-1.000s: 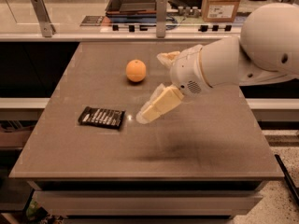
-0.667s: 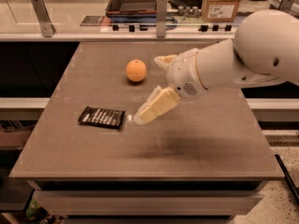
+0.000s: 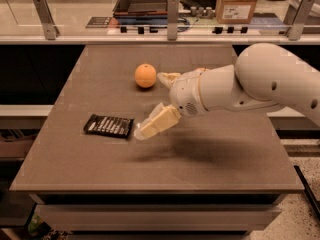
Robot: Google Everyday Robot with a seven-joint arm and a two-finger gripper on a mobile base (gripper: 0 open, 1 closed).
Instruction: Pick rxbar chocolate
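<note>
The rxbar chocolate (image 3: 109, 126) is a flat black wrapped bar with white lettering, lying on the left part of the grey table (image 3: 225, 149). My gripper (image 3: 149, 105) hovers just right of the bar, open, with its cream fingers spread wide. The lower fingertip (image 3: 140, 132) is right next to the bar's right end, and I cannot tell whether it touches. The upper finger (image 3: 167, 77) is next to the orange. The gripper holds nothing.
A round orange (image 3: 145, 76) sits on the table behind the gripper. A glass-railed counter (image 3: 170, 14) with a dark tray and a cardboard box (image 3: 236, 4) runs along the back. My white arm (image 3: 265, 84) spans the table's right side.
The gripper has moved left and slightly down, bringing its lower finger close to the bar's right end. The bar and the orange have not moved.
</note>
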